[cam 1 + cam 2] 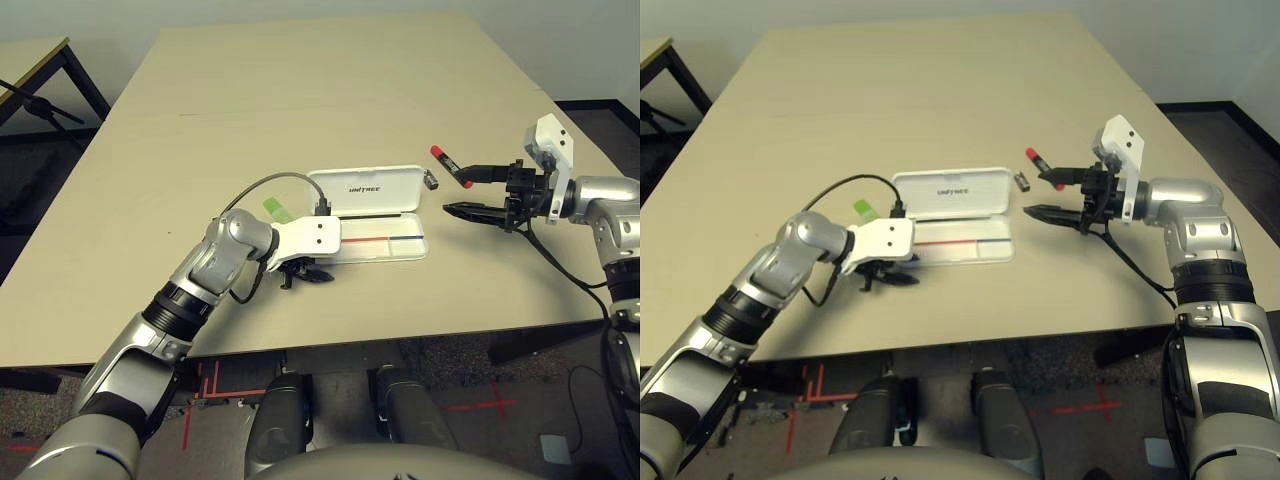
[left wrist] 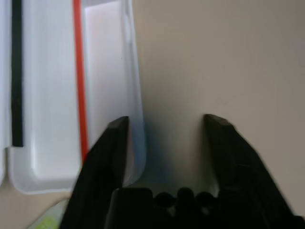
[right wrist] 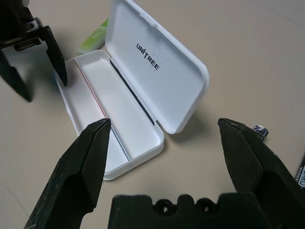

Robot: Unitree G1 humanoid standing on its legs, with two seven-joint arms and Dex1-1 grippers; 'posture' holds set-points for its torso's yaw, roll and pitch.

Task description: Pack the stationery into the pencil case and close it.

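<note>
My jaws gape, both grippers empty; the open pencil case (image 1: 375,215) lies on the beige table (image 1: 300,90), the dark floor (image 1: 600,120) at two o'clock.

Lab: floor tape marks (image 1: 200,395), bare table (image 1: 300,80)

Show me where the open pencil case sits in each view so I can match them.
Left eye: pencil case, centre, lid raised.
Right eye: centre, same pose.
Left wrist: tray corner with red stripe, beside the left pincer.
Right wrist: whole case, beyond the right pincer.
Shared landmark: the red stripe.
</note>
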